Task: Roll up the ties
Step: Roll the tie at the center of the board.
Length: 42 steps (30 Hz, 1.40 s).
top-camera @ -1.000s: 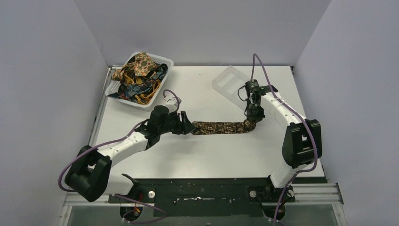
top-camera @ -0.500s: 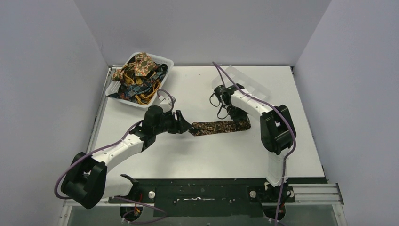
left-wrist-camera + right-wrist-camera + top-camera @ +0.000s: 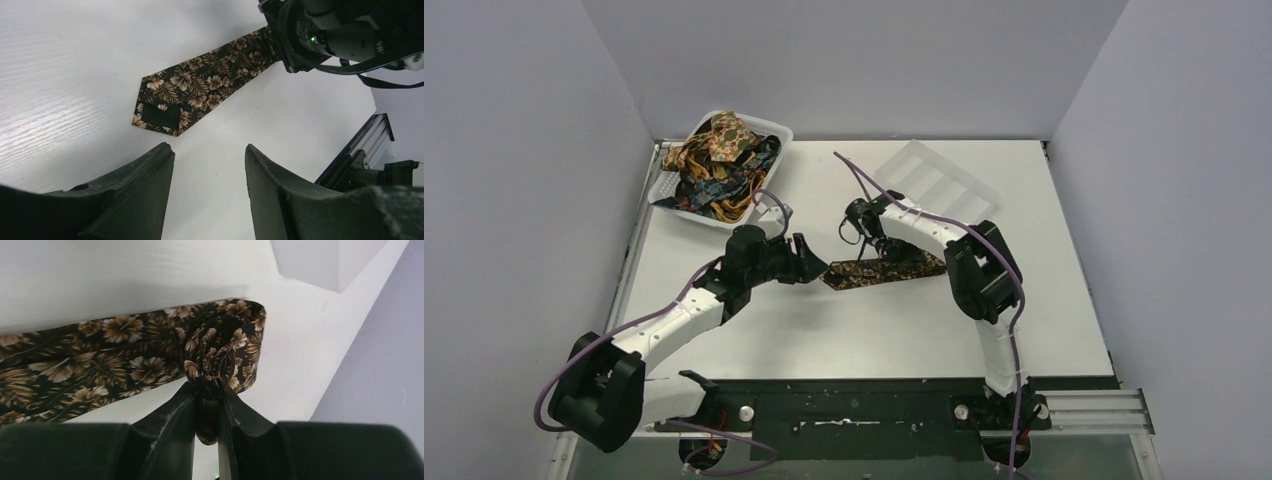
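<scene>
A dark brown floral tie (image 3: 879, 270) lies flat across the middle of the table, its wide pointed end (image 3: 165, 112) toward my left gripper. My right gripper (image 3: 886, 247) is shut on the rolled narrow end of this tie (image 3: 212, 365), which bunches between its fingers. My left gripper (image 3: 816, 266) is open and empty, just short of the tie's wide tip, its fingers (image 3: 150, 175) over bare table. More ties (image 3: 719, 160) in orange, navy and yellow are heaped in the white basket (image 3: 776, 135) at the back left.
A clear plastic compartment tray (image 3: 934, 180) lies at the back, right of centre, behind my right arm. The enclosure walls stand on three sides. A black rail runs along the near table edge.
My right gripper has moved left along the tie, rolling its narrow end, so the flat length is shorter. My left gripper has drawn back slightly from the wide tip.
</scene>
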Available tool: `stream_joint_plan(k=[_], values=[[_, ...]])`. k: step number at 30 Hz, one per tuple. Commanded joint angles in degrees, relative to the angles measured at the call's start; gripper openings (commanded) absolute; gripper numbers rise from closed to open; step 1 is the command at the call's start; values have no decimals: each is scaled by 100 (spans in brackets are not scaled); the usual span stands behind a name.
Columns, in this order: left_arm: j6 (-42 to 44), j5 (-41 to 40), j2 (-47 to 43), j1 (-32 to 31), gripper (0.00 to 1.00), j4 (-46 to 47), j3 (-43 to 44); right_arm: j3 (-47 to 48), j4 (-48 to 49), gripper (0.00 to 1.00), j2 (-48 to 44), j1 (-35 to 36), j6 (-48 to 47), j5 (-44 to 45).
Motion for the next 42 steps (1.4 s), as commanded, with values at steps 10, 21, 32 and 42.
stream_joint_plan(k=[10,21,32,42], values=[[24,-181,-613,78,52,-215,-64,-124,838,43,-29,23,-295,-867],[-158,-172,-917,78,53,-122,-99,-724,1875,63,-1776,-735,-539,-2776],[-281,21,369,-584,54,574,510,-3676,4503,73,-3390,-3362,-309,-5990],[-331,303,1844,-1238,54,774,1335,-4118,5633,71,-2930,-3965,-430,-7201]])
